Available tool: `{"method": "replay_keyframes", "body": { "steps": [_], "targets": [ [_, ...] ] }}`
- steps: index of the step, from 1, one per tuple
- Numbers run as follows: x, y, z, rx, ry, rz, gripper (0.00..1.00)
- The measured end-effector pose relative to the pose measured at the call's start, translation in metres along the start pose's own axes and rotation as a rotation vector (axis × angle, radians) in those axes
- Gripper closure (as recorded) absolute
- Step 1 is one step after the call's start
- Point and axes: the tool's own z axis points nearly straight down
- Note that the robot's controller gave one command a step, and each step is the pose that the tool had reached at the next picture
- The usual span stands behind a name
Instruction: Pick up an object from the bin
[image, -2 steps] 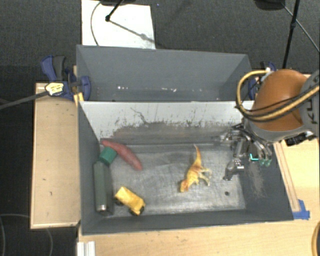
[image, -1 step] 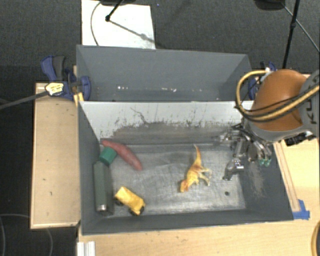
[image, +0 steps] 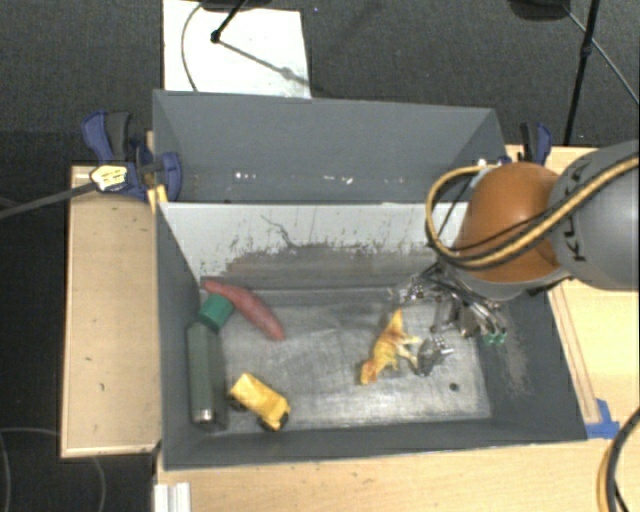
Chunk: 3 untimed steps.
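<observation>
Hanging low over the right half of the grey bin (image: 330, 240), with the fingers (image: 428, 355) just beside, perhaps touching, the right flank of a small yellow-orange toy figure (image: 383, 352) that lies on the bin floor right of centre. Cannot tell whether spread or closed, nor whether anything sits between them; too tangled among the metal linkage under the orange wrist cover (image: 510, 205). Probably not yet a secure hold, then.

Might go wrong in several ways:

- Could close on one thin limb of the figure only, knobbly and uneven as it looks, and let it twist free or drop on the lift.
- Could shove it sideways across the smooth metal floor instead of straddling it, if brought down off its middle.
- Could scrape the floor itself if lowered further, being very near it.

Little to fear from the neighbours, lying well apart at the left: a pinkish-red sausage-shaped piece (image: 247, 308), a dark cylinder with a green cap (image: 204, 365) and a yellow toy car (image: 260, 400). Worth minding the sloped right wall close by the wrist, so better lifting straight up than swinging outward.
</observation>
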Motion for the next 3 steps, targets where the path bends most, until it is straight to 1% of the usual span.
{"method": "replay_keyframes", "body": {
  "steps": [1, 2, 3],
  "targets": [
    [-0.0274, -0.0002, 0.0381, 0.005, -0.002, 0.208, 1.00],
    [-0.0280, 0.0004, 0.0389, 0.004, -0.006, 0.205, 0.00],
    [-0.0293, 0.0002, 0.0371, 0.005, -0.010, 0.202, 1.00]
  ]
}}
